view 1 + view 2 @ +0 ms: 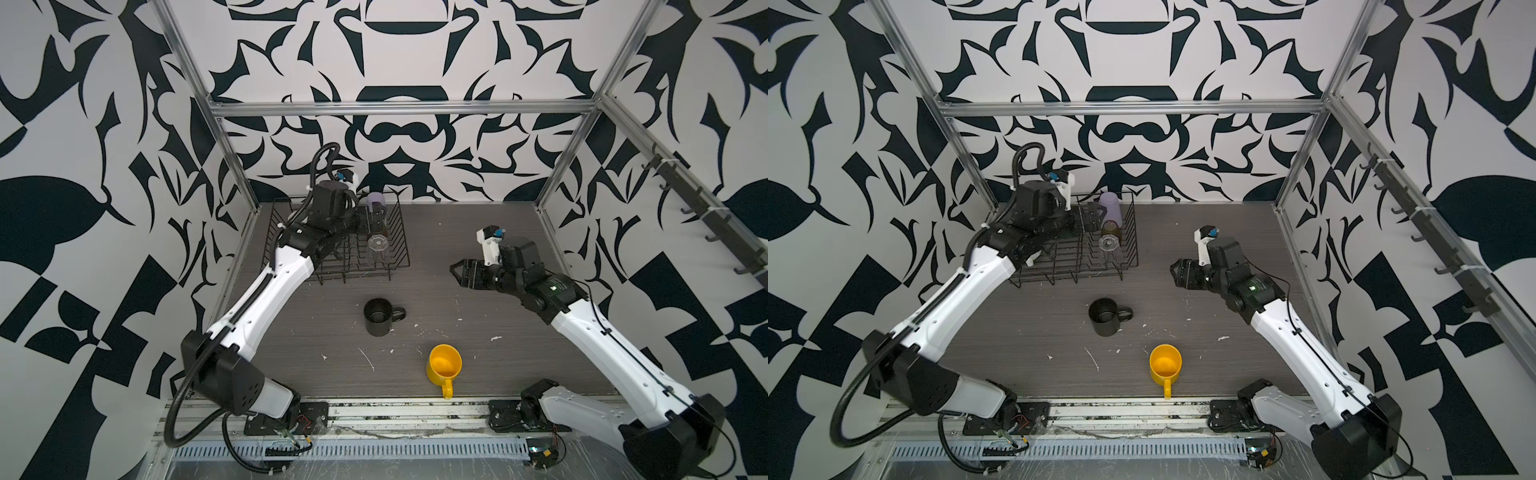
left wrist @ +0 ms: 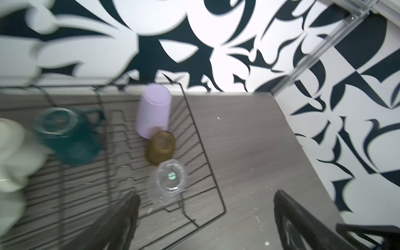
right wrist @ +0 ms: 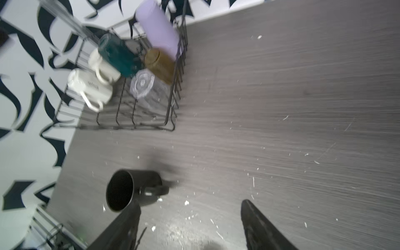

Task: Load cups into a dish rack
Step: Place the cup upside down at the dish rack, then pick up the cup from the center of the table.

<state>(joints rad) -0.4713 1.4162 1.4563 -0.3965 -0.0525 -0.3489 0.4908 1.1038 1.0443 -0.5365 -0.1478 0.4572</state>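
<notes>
The black wire dish rack (image 1: 404,241) stands at the back left. In it sit a lilac tumbler (image 2: 153,110), an olive-brown glass (image 2: 161,147), a clear glass (image 2: 171,177), a teal mug (image 3: 118,56) and two cream mugs (image 3: 86,86), all upside down or tipped. My left gripper (image 2: 206,199) hovers open over the rack's right side, holding nothing. A black mug (image 1: 378,318) stands upright mid-table, handle to the right. A yellow mug (image 1: 444,365) stands nearer the front. My right gripper (image 3: 190,207) is open and empty above the table, right of the black mug.
Bare grey table (image 1: 478,232) stretches between the rack and the right arm. Aluminium frame posts (image 1: 232,166) rise at the back corners. A rail with hooks (image 1: 706,216) runs along the right wall. White flecks litter the tabletop.
</notes>
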